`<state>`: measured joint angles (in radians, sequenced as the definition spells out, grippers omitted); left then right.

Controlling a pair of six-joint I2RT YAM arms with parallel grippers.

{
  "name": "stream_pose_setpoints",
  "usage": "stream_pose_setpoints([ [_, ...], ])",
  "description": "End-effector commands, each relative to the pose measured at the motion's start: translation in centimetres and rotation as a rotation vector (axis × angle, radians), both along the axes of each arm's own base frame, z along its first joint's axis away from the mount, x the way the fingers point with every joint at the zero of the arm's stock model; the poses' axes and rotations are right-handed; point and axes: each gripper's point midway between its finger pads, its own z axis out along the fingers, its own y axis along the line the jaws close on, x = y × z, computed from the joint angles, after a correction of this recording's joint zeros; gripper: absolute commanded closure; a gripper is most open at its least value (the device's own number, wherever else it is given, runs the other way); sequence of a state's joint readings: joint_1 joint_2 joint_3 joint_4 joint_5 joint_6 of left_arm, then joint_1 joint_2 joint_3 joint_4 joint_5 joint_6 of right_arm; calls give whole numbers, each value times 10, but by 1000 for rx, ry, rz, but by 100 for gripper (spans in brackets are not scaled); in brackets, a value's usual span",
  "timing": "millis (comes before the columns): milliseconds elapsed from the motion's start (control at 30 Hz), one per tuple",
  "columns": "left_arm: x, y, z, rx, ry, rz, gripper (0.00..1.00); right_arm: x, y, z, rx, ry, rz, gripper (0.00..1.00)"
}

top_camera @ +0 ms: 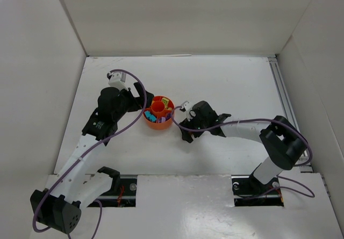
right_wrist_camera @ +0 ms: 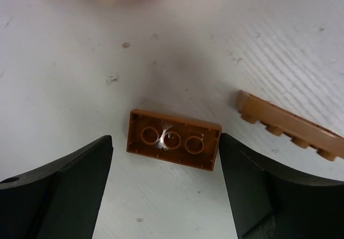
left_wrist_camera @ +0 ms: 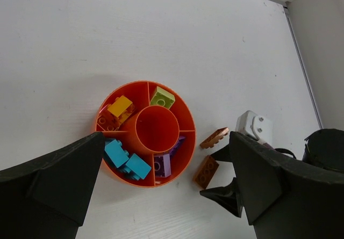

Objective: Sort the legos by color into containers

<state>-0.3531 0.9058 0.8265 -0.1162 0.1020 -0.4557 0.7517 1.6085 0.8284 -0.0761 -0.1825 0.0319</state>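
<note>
The orange dish (top_camera: 157, 125) sits about mid-counter, somewhat nearer the left edge than the right. In the left wrist view its wedges around the empty hub hold teal bricks (left_wrist_camera: 127, 160), a purple brick (left_wrist_camera: 162, 165) and a yellow-green brick (left_wrist_camera: 162, 96). An orange-yellow brick (left_wrist_camera: 120, 106) shares a wedge with what looks like a brown brick (left_wrist_camera: 107, 122), though that one is partly hidden. The left fingers (left_wrist_camera: 59, 180) are spread wide above the dish and hold nothing.

Just beside the dish, toward the counter's right edge, two brown pieces lie on the counter. One is a brick (right_wrist_camera: 173, 139) lying studs-down, hollow underside up. The other, close by, is a thin plate (right_wrist_camera: 290, 125), tilted. The right fingers (right_wrist_camera: 59, 180) are parted, one at each end of the overturned brick and not clamped on it.
</note>
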Motion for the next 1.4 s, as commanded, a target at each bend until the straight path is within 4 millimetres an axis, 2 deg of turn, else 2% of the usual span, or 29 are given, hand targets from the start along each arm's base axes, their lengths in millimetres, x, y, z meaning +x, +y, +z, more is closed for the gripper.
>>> stream_pose_setpoints([
  [0, 1, -3, 10, -21, -42, -12, 0, -11, 20, 17, 68, -51, 113, 15],
  [133, 1, -3, 10, -21, -42, -12, 0, -11, 14, 10, 9, -84, 108, 15],
  [233, 1, -5, 10, -23, -41, -21, 0, -8, 2, 8, -60, -106, 106, 15],
  [400, 1, -4, 10, -15, -45, -23, 0, -17, 5, 13, -122, -170, 174, 19],
  [500, 1, -4, 10, -15, -45, -23, 0, -11, -2, 11, -198, -204, 151, 19],
  [533, 1, -4, 10, -15, -45, -23, 0, -3, -12, 11, -248, -232, 107, 19],
  [600, 1, -4, 10, -15, -45, -23, 0, -1, -16, 4, -290, -247, 141, 19],
  [700, 1, -4, 10, -15, -45, -23, 0, 0, -5, 9, -275, -272, 194, 18],
  [800, 1, -4, 10, -15, -45, -23, 0, 9, -4, 8, -304, -290, 180, 16],
  [833, 1, -4, 10, -15, -45, -23, 0, 9, -5, 0, -320, -276, 184, 16],
  [933, 2, -2, 10, -12, -46, -12, 0, 14, 4, 5, -308, -289, 200, 16],
  [1067, 2, -2, 10, -12, -46, -12, 0, 9, 6, -4, -308, -263, 235, 23],
  [1100, 2, -2, 10, -12, -46, -12, 0, 9, 6, -4, -308, -263, 235, 30],
  [1200, 2, -2, 10, -12, -46, -12, 0, 3, 7, -2, -277, -242, 220, 40],
  [1233, 2, -2, 10, -12, -46, -12, 0, 1, 9, -2, -264, -233, 232, 46],
  [1367, 2, -2, 10, -12, -46, -12, 0, -18, 1, -13, -247, -153, 217, 46],
])
